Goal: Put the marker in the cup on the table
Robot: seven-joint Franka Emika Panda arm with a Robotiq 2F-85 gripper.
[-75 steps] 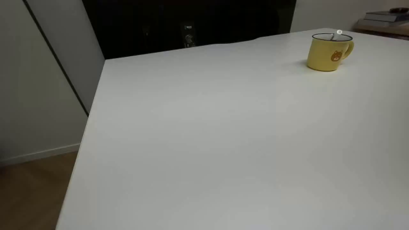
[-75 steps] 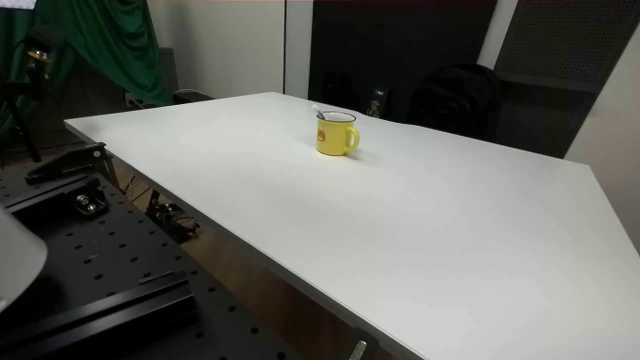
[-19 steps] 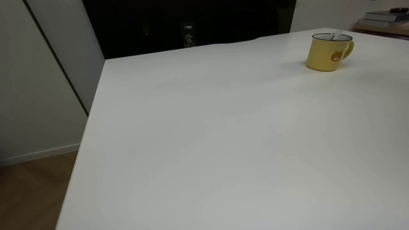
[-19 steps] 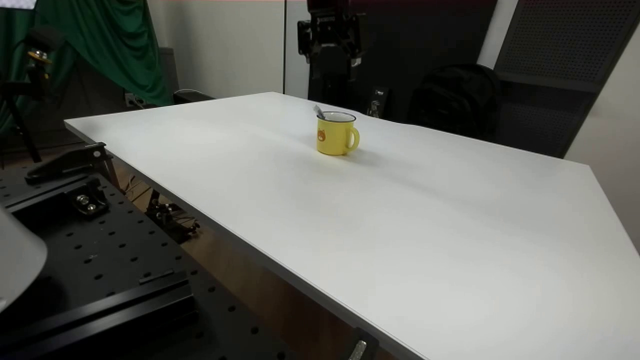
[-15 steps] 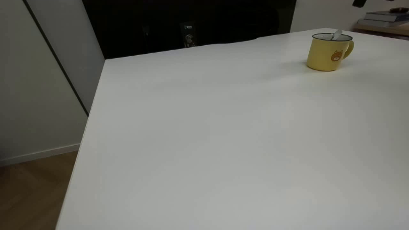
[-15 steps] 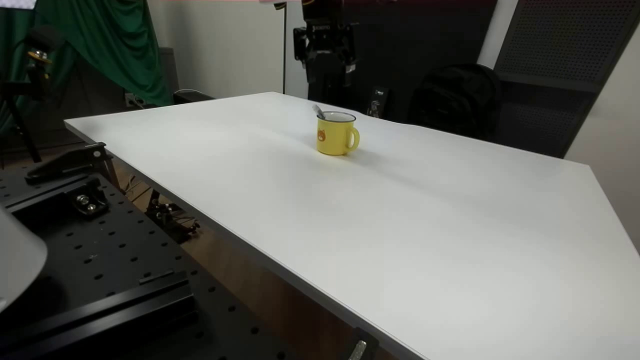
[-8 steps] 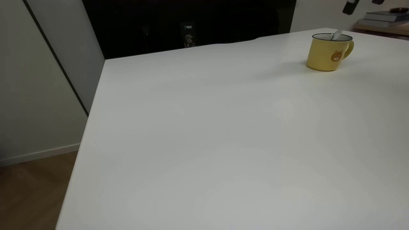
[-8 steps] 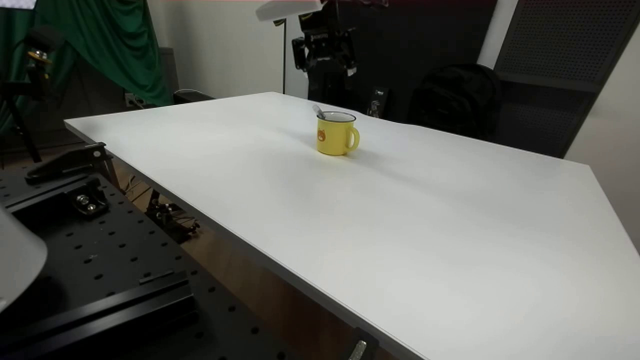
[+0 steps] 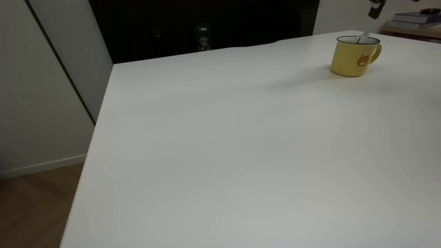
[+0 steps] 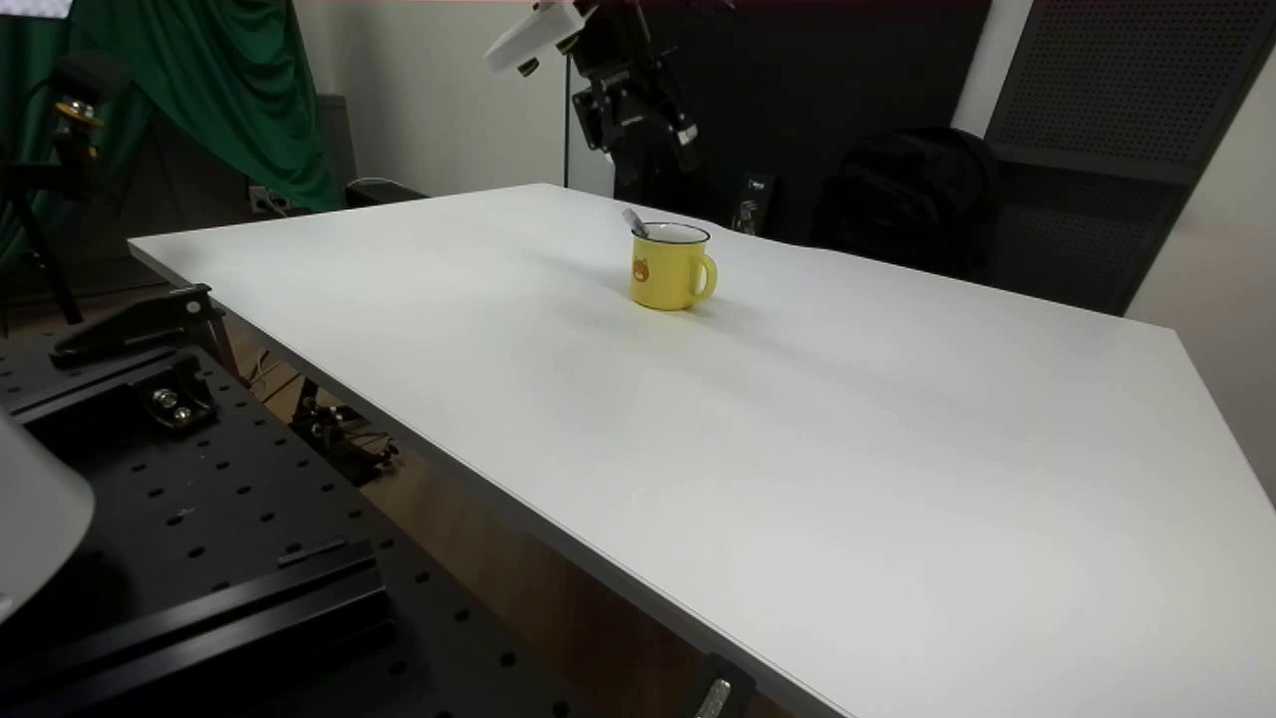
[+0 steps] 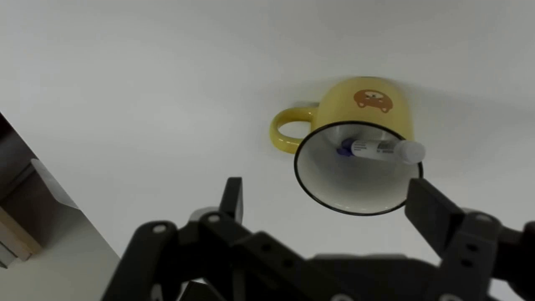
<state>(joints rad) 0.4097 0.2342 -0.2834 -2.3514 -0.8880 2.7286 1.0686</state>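
Observation:
The yellow cup stands upright on the white table; it also shows in an exterior view and the wrist view. The marker leans inside the cup, its dark blue cap end down and its pale end over the rim. The pale end also shows in both exterior views. My gripper is open with nothing between its fingers. It hangs above the cup, apart from cup and marker. In an exterior view the gripper is tilted, behind and above the cup.
A black perforated mounting plate lies beside the table's near edge. A backpack stands behind the table. Books lie on a stand at the back right. A table edge shows at the left of the wrist view.
Over the last seconds my gripper has come into both exterior views from the top. In the last half second it has tilted. The cup and the marker in it have kept their places.

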